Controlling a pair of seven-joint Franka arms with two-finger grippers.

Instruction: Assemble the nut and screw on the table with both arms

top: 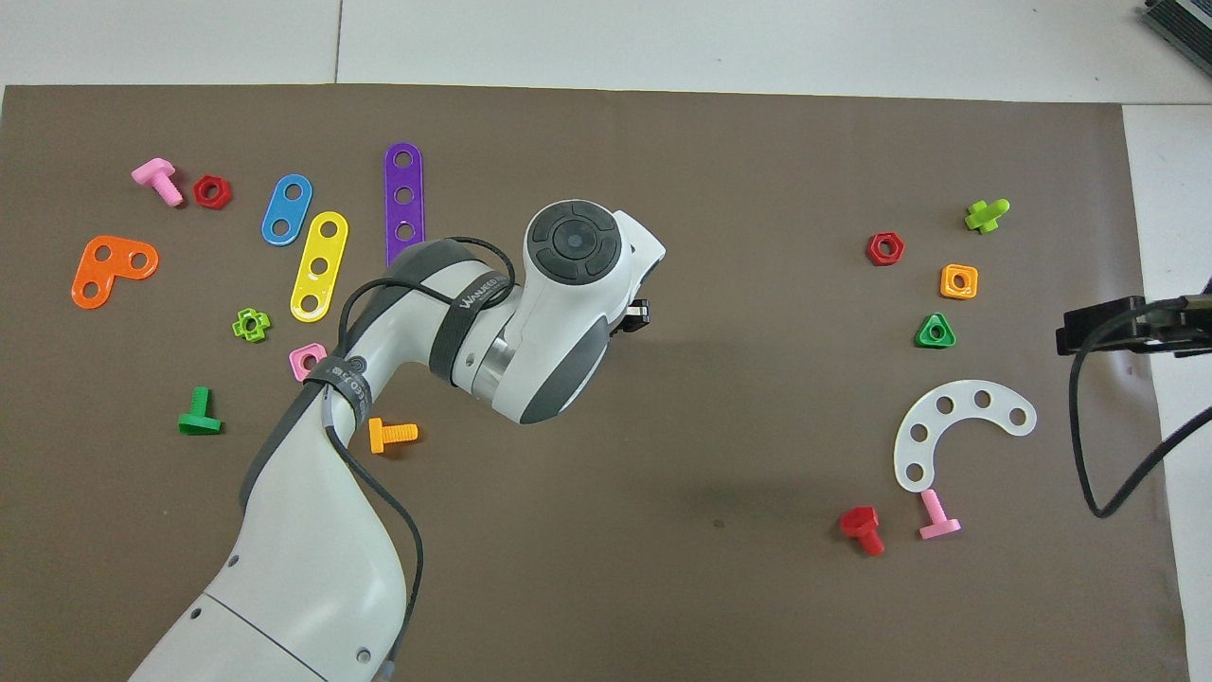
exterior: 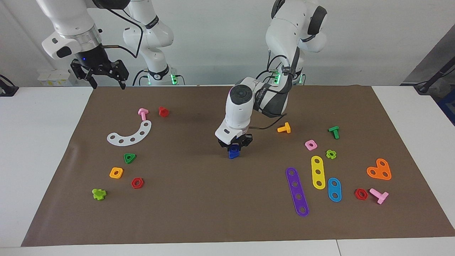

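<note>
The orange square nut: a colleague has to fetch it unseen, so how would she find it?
On the brown paper mat, go to the right arm's end and find the white curved strip. Farther from the robots lie three small nuts: the orange square nut sits between the green triangular nut and a red hexagonal nut, the only square one.
</note>
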